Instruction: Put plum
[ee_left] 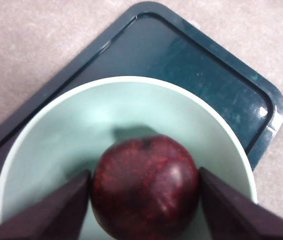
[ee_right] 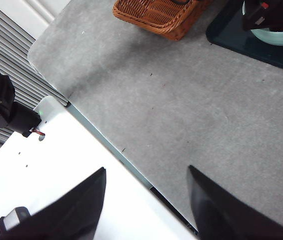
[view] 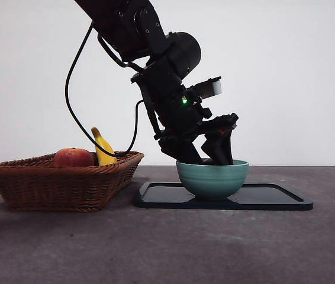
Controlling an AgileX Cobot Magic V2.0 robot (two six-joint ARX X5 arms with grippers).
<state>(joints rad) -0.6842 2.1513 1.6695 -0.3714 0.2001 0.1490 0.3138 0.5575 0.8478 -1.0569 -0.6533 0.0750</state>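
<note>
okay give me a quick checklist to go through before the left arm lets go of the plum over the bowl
1. Plum gripped between the left gripper jaws: ok.
2. Plum inside the bowl rim, not over the edge: ok.
3. Plum resting on the bowl floor: cannot tell; its underside is hidden.
4. Bowl seated upright on the tray: ok.
5. Right gripper open and away over bare table, clear of the bowl: ok.
6. Basket with the peach and banana beside the tray, out of the arm's way: ok.
</note>
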